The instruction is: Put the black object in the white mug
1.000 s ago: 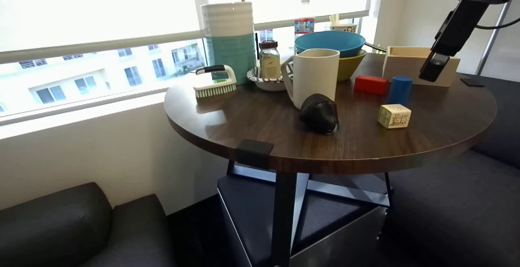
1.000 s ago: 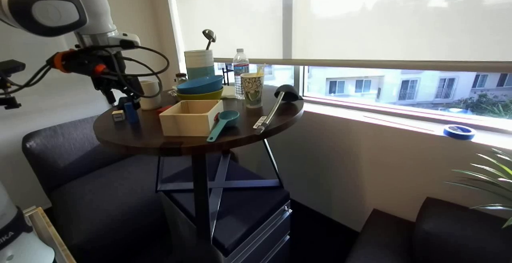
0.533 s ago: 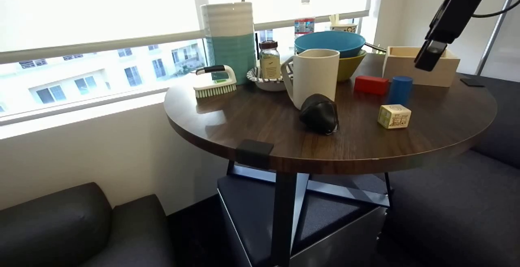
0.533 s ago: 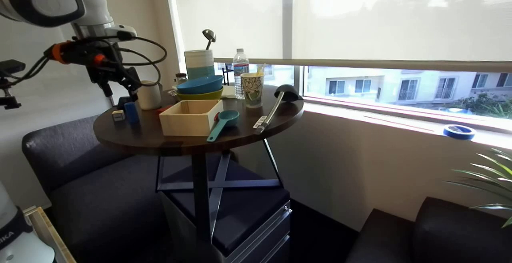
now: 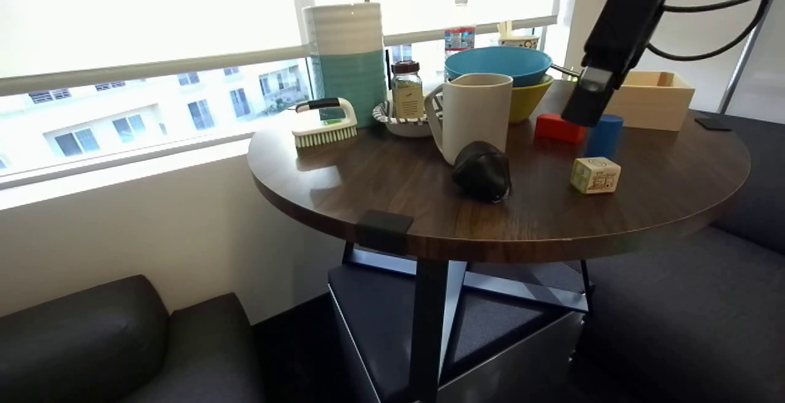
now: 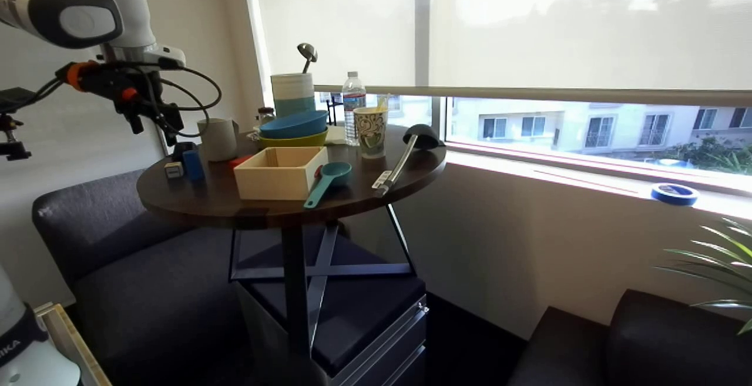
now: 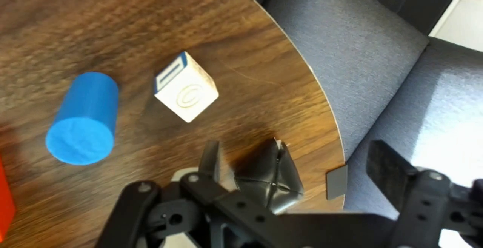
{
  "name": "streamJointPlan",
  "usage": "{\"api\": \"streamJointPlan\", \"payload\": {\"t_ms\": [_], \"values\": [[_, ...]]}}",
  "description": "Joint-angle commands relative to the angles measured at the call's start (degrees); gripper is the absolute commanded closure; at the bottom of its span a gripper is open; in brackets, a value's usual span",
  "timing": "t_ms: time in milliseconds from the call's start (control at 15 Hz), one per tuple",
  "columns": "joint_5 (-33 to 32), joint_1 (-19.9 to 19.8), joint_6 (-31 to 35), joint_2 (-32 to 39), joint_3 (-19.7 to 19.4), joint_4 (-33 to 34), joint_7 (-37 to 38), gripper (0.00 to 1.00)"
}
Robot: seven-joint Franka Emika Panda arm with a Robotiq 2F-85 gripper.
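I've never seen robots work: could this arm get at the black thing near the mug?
Probably yes: the end effector hangs open and nothing lies atop the black object, though the nearby white mug might crowd it.

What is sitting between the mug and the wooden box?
A red block. Both exterior views show it between the mug and the box.

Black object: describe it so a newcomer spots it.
On the round brown table, find the tall white mug. The black object sits beside it, toward the table's edge. Unlike the blue cylinder and pale cube, it's a dark, seamed lump.
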Motion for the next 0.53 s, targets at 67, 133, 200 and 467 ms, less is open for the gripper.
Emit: {"api": "streamJointPlan", "payload": {"t_ms": [67, 133, 200, 467], "values": [[5.04, -0.26, 6.92, 5.67, 3.5, 2.45, 5.66, 0.0], [5.09, -0.79, 9.16, 6.56, 4.52, 2.54, 7.67, 0.0], [5.01, -1.13, 11.07, 7.45, 5.06, 2.39, 9.31, 0.0], [4.21, -1.87, 15.54, 10.14, 6.61, 2.36, 15.89, 0.0]]}}
